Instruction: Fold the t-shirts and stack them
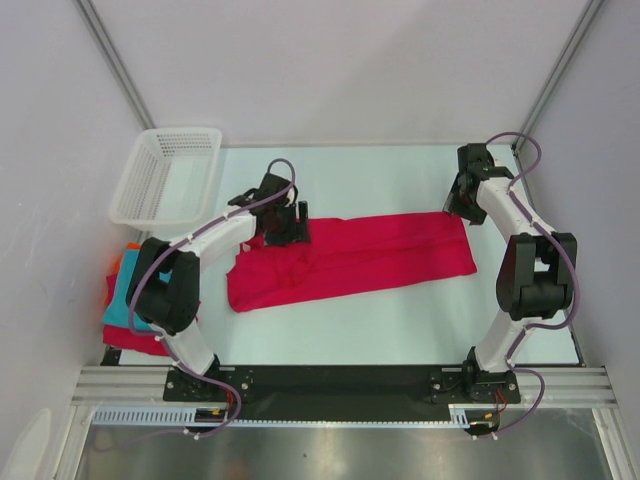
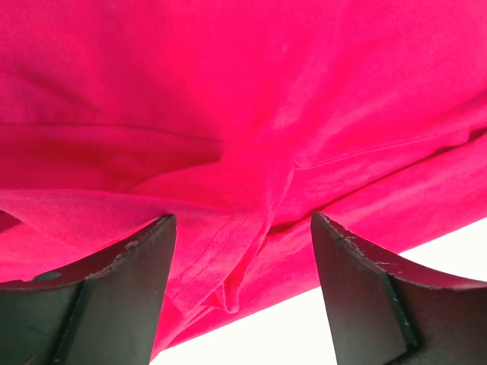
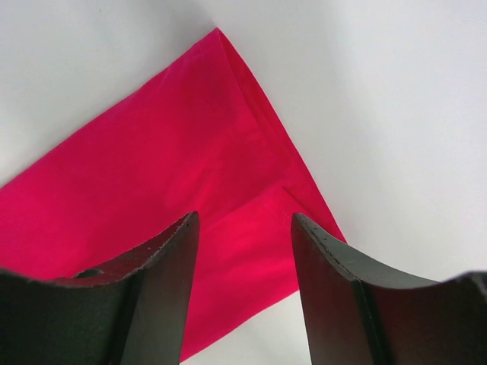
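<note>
- Leftmost, a pile of folded shirts, with teal, red and orange showing, lay at the left edge of the table. It sat partly under the left arm, and a white basket stood beyond it at the far left corner.
- Next, the left claw hung over the body of the big crimson shirt, near that shirt's left end. In the wrist view its fingers were spread, with a raised crease and a stitched hem lying between them but not pinched.
- The crimson shirt lay as one long band across the middle of the table. Its long axis ran left to right and was slightly skewed, the left end nearer the arm bases and the right end farther off.
- Farther right, the right claw hung at the shirt's far right corner. Its fingers were also spread, with flat cloth below them and the corner pointing away from the wrist, and it gripped nothing.
- Judging from this, each claw stood at its own end of the band, so the next fold probably ran across the long axis. The left claw was closer to a hold, with cloth already bunched between its fingers, while the right one faced only flat cloth at the corner.
</note>
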Robot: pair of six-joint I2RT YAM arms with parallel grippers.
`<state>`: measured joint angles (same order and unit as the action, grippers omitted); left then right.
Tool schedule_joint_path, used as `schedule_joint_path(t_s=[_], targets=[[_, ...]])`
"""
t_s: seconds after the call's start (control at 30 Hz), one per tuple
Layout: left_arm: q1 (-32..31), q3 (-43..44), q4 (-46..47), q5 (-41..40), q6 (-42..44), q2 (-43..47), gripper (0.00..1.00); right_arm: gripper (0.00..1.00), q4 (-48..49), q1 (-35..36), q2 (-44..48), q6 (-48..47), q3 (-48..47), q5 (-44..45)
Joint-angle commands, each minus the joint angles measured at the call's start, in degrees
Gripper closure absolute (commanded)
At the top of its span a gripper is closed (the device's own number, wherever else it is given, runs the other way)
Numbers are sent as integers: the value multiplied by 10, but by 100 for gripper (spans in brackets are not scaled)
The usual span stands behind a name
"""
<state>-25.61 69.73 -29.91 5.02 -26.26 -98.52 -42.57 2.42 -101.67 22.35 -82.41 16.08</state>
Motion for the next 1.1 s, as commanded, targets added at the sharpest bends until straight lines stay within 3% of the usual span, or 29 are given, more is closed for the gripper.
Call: schedule_joint_path(t_s=[0.0, 0.07, 0.17, 0.33, 0.47, 0.83, 1.07], targets=[[-6, 22, -3, -13, 14, -8, 30, 43, 7, 1, 8, -5, -9, 7], [-7, 19, 3, -12, 11, -25, 39, 43, 8, 0, 9, -5, -5, 6], [-11, 19, 3, -11, 9, -48, 68, 43, 8, 0, 9, -6, -3, 7], [-13, 14, 1, -18, 4, -51, 78, 43, 10, -7, 14, -11, 1, 9], [-13, 18, -16, -34, 6, -38, 100, 43, 13, -7, 17, -10, 7, 3], [-13, -16, -111, -89, 3, 118, 100, 44, 31, -8, 23, -10, 31, -10], [-12, -127, -136, -76, -30, 262, 100, 44, 38, -7, 31, -12, 46, -22]])
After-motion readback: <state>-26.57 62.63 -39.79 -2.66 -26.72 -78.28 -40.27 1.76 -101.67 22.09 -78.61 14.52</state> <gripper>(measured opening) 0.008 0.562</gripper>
